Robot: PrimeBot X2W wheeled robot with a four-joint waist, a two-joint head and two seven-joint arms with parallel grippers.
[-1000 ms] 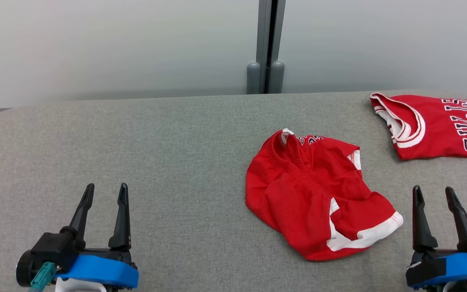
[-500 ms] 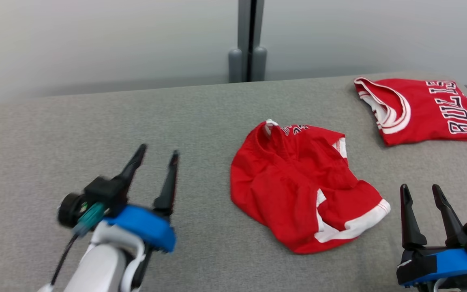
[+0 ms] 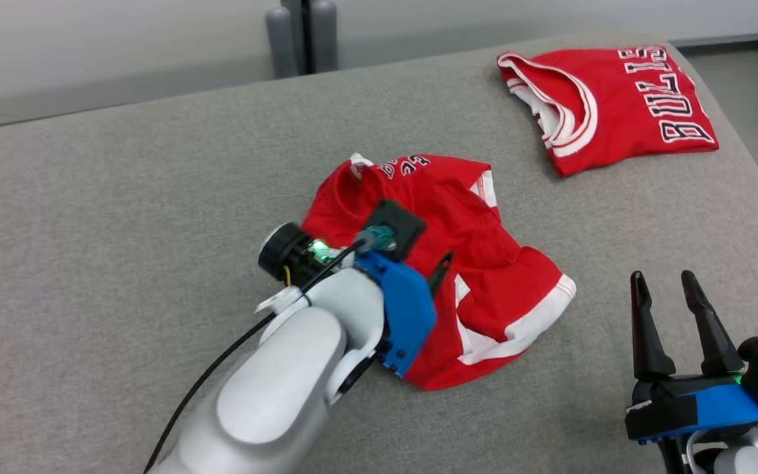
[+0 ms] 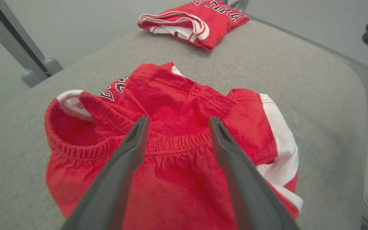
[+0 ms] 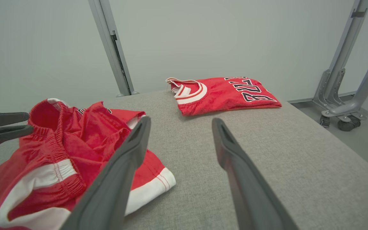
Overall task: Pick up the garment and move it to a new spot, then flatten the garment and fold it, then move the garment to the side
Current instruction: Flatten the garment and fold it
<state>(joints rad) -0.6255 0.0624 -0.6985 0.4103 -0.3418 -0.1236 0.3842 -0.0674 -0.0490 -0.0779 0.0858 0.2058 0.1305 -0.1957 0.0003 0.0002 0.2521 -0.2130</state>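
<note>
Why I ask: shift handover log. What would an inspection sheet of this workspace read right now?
Surface: grey fabric-covered table, flat.
Job's things: crumpled red shorts with white trim, mid-table, unfolded.
Clutter: folded red jersey with black-and-white lettering, far right corner.
Grippers: left gripper open at the shorts' waistband, contact unclear; right gripper open over bare table.
Cables: black cable along the left forearm.
Surroundings: pale wall, grey post, wheeled metal stand.

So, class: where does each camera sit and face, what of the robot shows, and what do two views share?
Head view: on the head, facing down at the table; left forearm, right claw.
Left wrist view: left wrist, facing the red shorts; open left claw.
Right wrist view: right wrist, facing the folded jersey; open right claw.
Shared: both wrist views show shorts and jersey.
</note>
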